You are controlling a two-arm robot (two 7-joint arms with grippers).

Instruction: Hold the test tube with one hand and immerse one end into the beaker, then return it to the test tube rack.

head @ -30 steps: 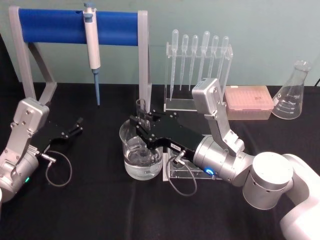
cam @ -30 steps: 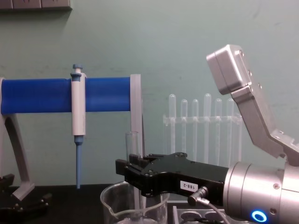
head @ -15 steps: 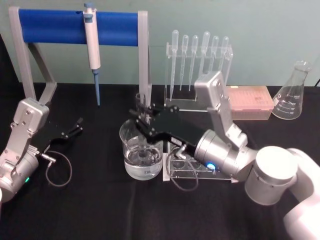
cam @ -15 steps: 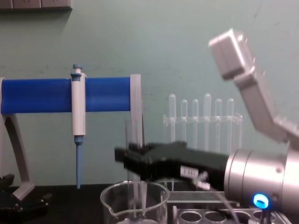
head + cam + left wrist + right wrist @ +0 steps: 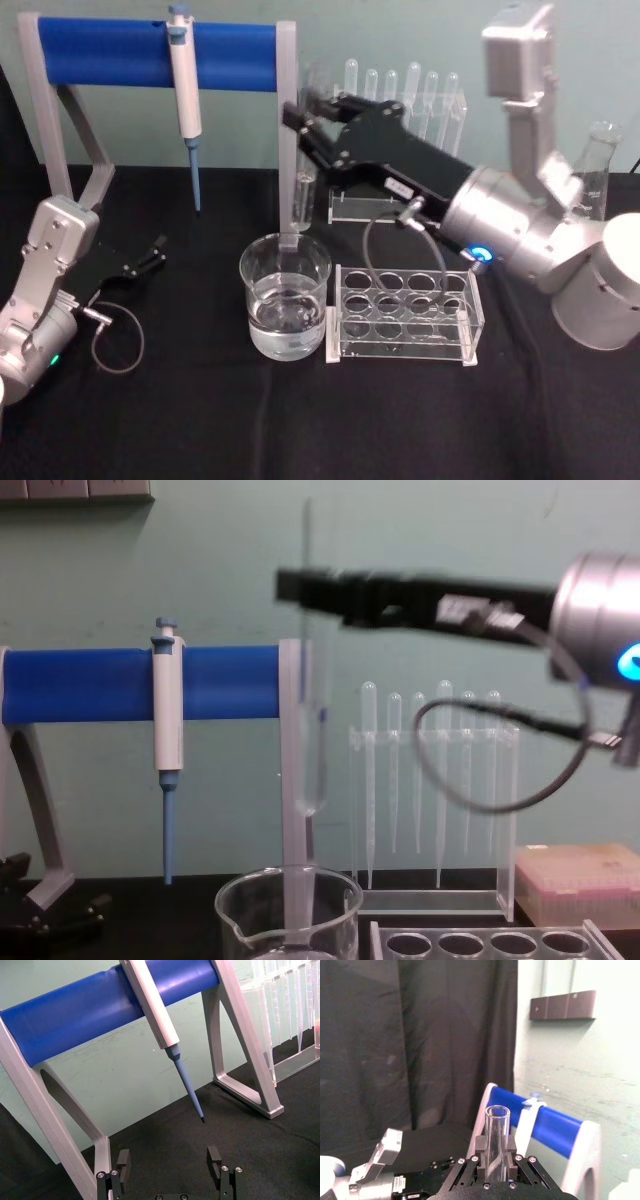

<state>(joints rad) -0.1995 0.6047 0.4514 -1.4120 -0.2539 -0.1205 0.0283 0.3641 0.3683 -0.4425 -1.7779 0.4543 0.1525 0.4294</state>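
A laboratory: a beaker (image 5: 285,296), a pipette rack (image 5: 400,140), a flask (image 5: 583,185) and a micropipette (image 5: 184,90) crowd a black counter (image 5: 200,420).

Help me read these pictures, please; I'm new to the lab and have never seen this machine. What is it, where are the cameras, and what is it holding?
It is a robot with two arms, each ending in a black gripper. One camera looks down from its head, one looks forward from its chest, and one sits on each wrist. The right gripper is raised above the black table and shut on a clear glass test tube, held upright with its round bottom above the beaker of water, not in it. The left gripper lies open low at the table's left. Also there: a clear rack with round holes beside the beaker, a micropipette hanging on a blue stand, plastic pipettes and a flask behind.
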